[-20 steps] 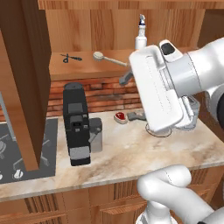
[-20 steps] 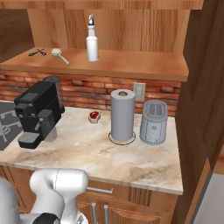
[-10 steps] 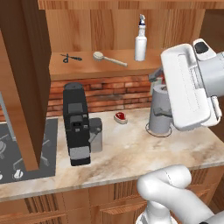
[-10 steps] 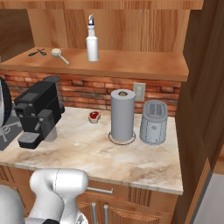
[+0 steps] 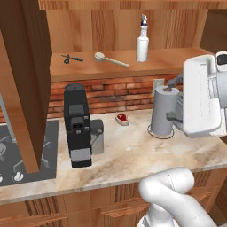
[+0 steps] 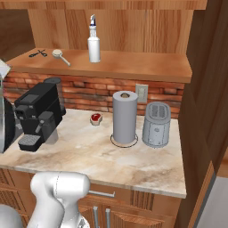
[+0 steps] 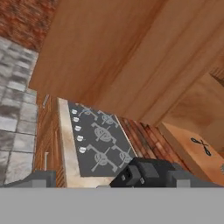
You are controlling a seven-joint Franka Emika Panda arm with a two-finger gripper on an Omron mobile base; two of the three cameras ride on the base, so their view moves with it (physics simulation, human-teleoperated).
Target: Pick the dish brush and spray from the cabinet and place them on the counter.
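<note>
The claw's jaws stand wide apart and hold nothing; its 2 dark fingertips (image 7: 39, 178) show at the bottom of the hand view, which looks over a dark stovetop (image 7: 103, 142) and an open cabinet door (image 7: 100, 52).

The cabinet (image 6: 116, 22) is open. On its wooden shelf (image 5: 133, 68) the spray (image 5: 142, 42) stands upright near the middle, towards the back. The brush (image 5: 108, 59) lies flat to the spray's left, head towards the left, handle pointing at the spray but apart from it. Black scissors (image 5: 71, 58) lie near the shelf's left end, well apart from the brush.

On the bench (image 6: 89, 153) below, a black coffee machine (image 5: 77, 126) stands at the left, a small red item (image 5: 121, 118) near the back wall, a grey paper towel roll (image 6: 124, 116) upright right of the middle, and a grey toaster (image 6: 156, 124) just beside it near the right edge.

The arm's white hand section (image 5: 201, 102) hangs just right of the roll in the left base view.
</note>
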